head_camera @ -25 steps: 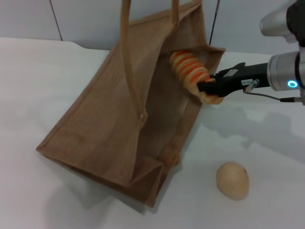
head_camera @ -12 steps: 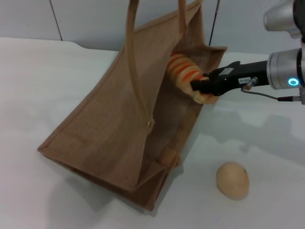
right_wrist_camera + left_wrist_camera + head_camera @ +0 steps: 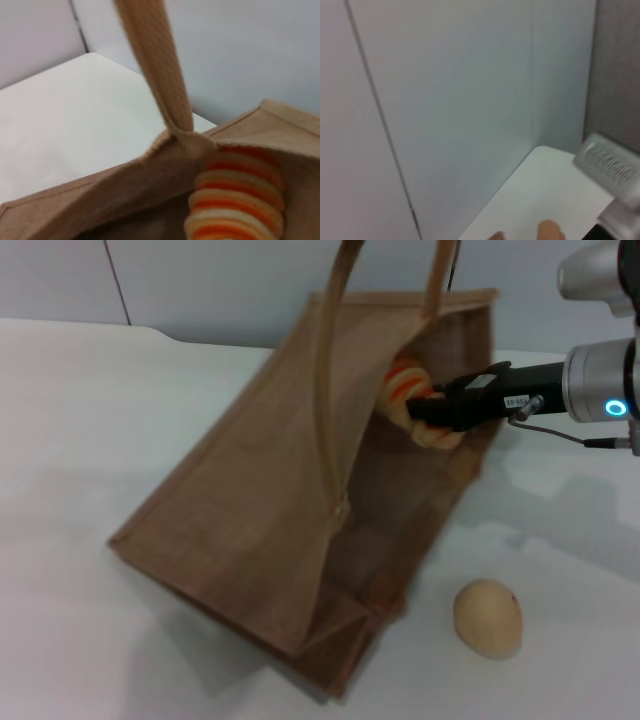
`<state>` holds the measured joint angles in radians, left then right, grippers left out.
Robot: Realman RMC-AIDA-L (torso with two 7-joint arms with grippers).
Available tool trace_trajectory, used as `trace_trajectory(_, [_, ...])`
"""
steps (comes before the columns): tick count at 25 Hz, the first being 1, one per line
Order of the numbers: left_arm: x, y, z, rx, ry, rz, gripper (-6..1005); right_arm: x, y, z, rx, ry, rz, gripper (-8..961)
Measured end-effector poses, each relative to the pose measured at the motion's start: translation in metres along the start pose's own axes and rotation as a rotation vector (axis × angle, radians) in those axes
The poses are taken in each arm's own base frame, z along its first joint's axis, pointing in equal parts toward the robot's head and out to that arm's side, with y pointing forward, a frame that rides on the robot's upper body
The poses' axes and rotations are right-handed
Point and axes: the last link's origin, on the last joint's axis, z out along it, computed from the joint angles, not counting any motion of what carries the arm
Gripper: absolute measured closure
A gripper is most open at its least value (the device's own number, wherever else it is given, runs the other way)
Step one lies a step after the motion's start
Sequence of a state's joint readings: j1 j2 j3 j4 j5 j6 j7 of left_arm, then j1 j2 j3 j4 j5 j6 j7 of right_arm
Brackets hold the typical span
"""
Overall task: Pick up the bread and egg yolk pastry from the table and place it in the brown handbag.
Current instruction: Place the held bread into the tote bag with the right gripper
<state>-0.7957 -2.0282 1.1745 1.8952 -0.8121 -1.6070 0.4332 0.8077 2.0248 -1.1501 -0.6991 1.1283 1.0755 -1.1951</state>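
The white table (image 3: 120,420) fills the head view, and most of its middle is taken up by the brown handbag (image 3: 260,530). The bag is seen tilted, its folded base toward seven o'clock and its open mouth toward one o'clock, with both strap handles (image 3: 328,390) rising out of the top edge. In the right wrist view one strap (image 3: 155,70) is seen stitched to the bag's rim (image 3: 125,165).

The right gripper (image 3: 425,412) is extended from three o'clock into the mouth of the bag. Its jaws are clamped on the bread (image 3: 405,390), which is held inside the opening, just under the upper rim; its orange stripes are shown close up in the right wrist view (image 3: 237,200).

The egg yolk pastry (image 3: 488,617) is left on the table at about five o'clock, near the bag's lower corner but apart from it.

The left gripper is not seen in any view; a wall and a table edge appear in its wrist camera.
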Motion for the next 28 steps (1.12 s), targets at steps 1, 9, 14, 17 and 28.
trace_trajectory(1, [0.001,0.002,-0.001,-0.004,0.006,0.005,881,0.001,-0.001,0.001,0.009,0.001,0.003,684])
trace_trajectory(9, [0.008,0.012,-0.01,0.003,0.036,0.033,881,0.009,-0.008,0.005,0.056,0.018,0.012,693])
trace_trajectory(14, [0.01,0.015,-0.011,-0.011,0.044,0.038,881,0.007,-0.008,0.009,0.06,0.024,0.002,698])
trace_trajectory(17, [0.01,0.016,-0.011,-0.015,0.047,0.038,881,0.004,-0.007,0.013,0.053,0.028,-0.002,698])
trace_trajectory(28, [0.009,0.015,-0.009,-0.02,0.04,0.03,880,-0.003,-0.006,0.014,0.046,0.012,0.016,628])
